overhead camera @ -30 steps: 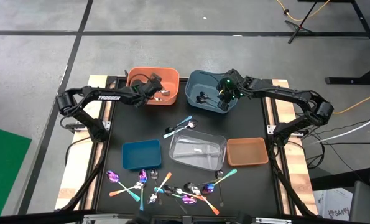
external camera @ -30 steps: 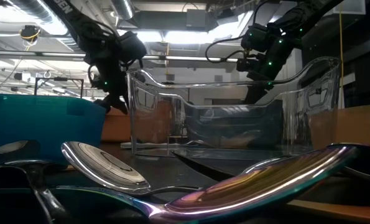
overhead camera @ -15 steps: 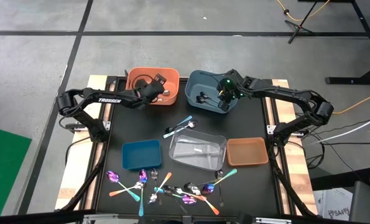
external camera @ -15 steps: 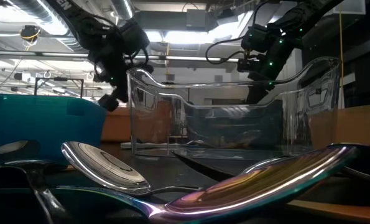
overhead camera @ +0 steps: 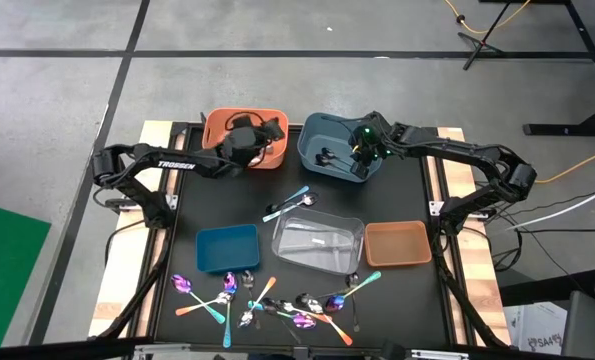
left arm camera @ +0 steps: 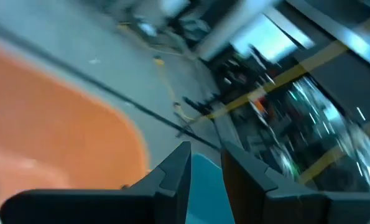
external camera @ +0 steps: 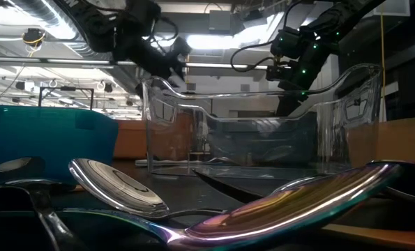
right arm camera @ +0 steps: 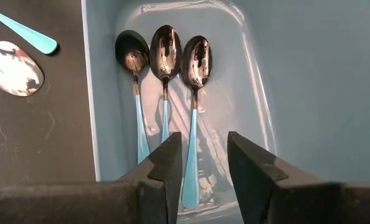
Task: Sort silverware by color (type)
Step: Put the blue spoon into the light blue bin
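My left gripper hangs open and empty over the right part of the orange bin at the table's far left, pointing about level toward the grey-blue bin. Its fingers stand apart with nothing between them. My right gripper hovers open over the grey-blue bin, slanting down. Below it, three spoons with teal handles lie side by side on that bin's floor. More silverware lies scattered near the table's front edge. Two teal-handled pieces lie at mid table.
A small blue bin, a clear bin and a brown bin stand in a row at mid table. In the low view the clear bin stands behind big spoons at the front edge.
My left gripper has risen from inside the orange bin and swung toward the grey-blue bin. It has tipped up from pointing down to about level and rolled about its own axis. Its fingers stay apart and empty.
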### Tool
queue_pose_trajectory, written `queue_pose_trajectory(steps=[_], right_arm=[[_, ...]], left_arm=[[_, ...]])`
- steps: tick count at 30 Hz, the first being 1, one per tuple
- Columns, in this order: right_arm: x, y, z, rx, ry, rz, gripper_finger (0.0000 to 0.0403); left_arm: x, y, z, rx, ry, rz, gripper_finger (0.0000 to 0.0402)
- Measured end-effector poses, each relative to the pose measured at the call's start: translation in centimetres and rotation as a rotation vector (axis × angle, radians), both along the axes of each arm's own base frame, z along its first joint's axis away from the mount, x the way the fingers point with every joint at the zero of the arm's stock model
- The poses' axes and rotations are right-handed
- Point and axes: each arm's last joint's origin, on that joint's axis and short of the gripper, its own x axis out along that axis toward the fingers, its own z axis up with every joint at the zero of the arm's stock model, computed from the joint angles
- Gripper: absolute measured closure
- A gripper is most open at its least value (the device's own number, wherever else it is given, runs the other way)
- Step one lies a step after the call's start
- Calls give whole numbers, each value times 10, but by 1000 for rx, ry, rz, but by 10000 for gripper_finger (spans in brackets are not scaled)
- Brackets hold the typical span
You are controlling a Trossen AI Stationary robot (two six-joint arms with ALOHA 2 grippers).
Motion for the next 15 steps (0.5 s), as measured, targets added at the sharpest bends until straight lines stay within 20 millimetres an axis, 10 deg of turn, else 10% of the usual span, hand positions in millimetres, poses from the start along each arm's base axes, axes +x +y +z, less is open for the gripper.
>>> queue_pose_trajectory(steps=[15], right_arm=[[0,0,0,0,0,0,285]], left_arm=[[18,-27,8,381,343,-501,319]])
